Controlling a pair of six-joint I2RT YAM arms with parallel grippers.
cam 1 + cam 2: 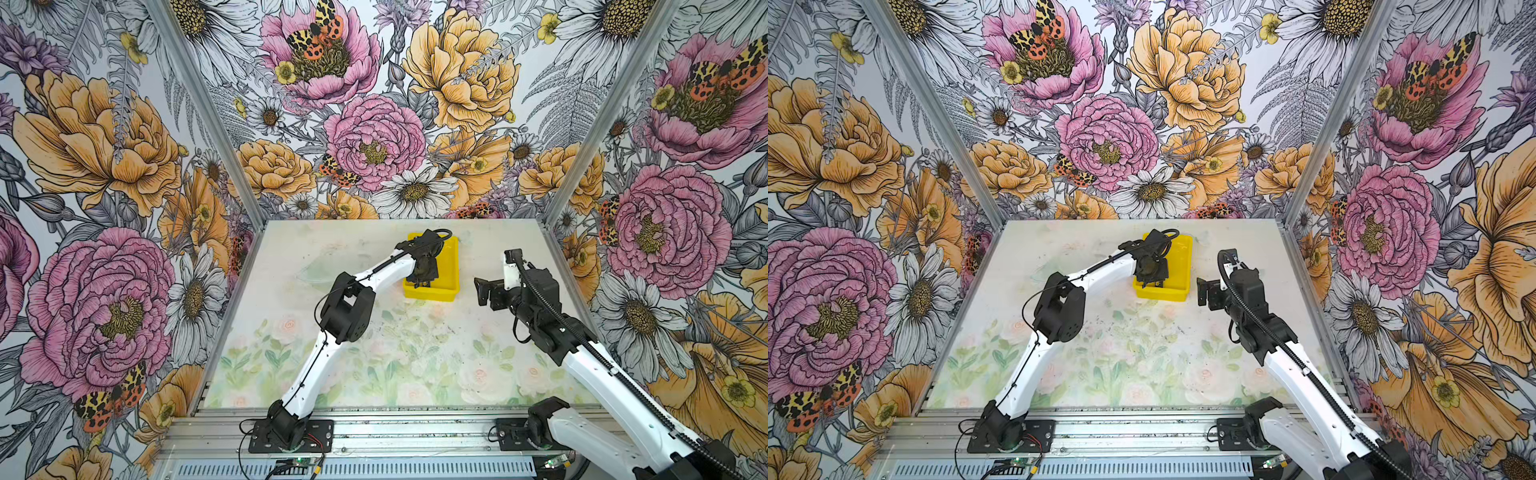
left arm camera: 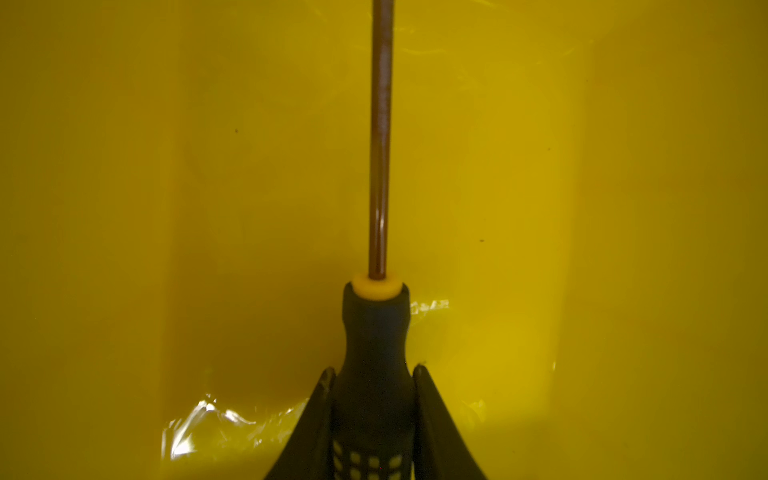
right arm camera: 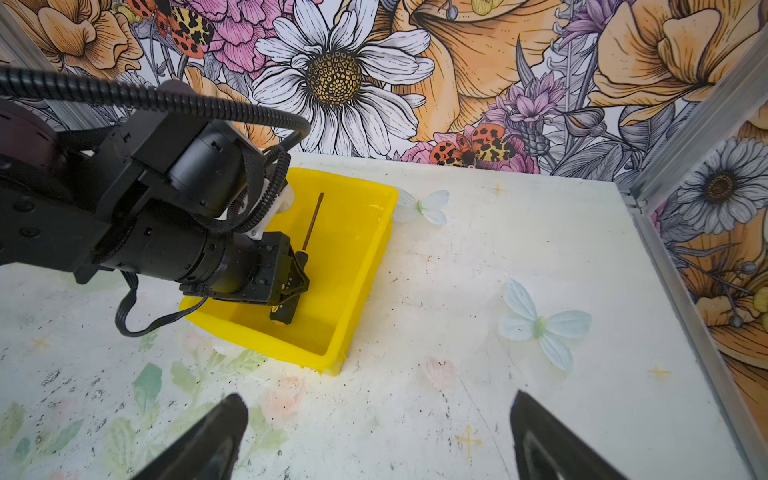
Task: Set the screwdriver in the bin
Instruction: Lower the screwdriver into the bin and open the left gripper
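The bright yellow bin stands at the back middle of the table. My left gripper hangs down inside it, shut on the black handle of the screwdriver. In the left wrist view both fingers press the handle's sides, and the thin dark shaft runs out over the bin's yellow floor. The right wrist view shows the screwdriver lying low along the bin, below the rim. My right gripper hovers open beside the bin's right side, holding nothing.
Pale butterfly shapes lie on the painted tabletop to the right of the bin. Flowered walls with aluminium posts close in the back and both sides. A metal rail carrying both arm bases runs along the front edge.
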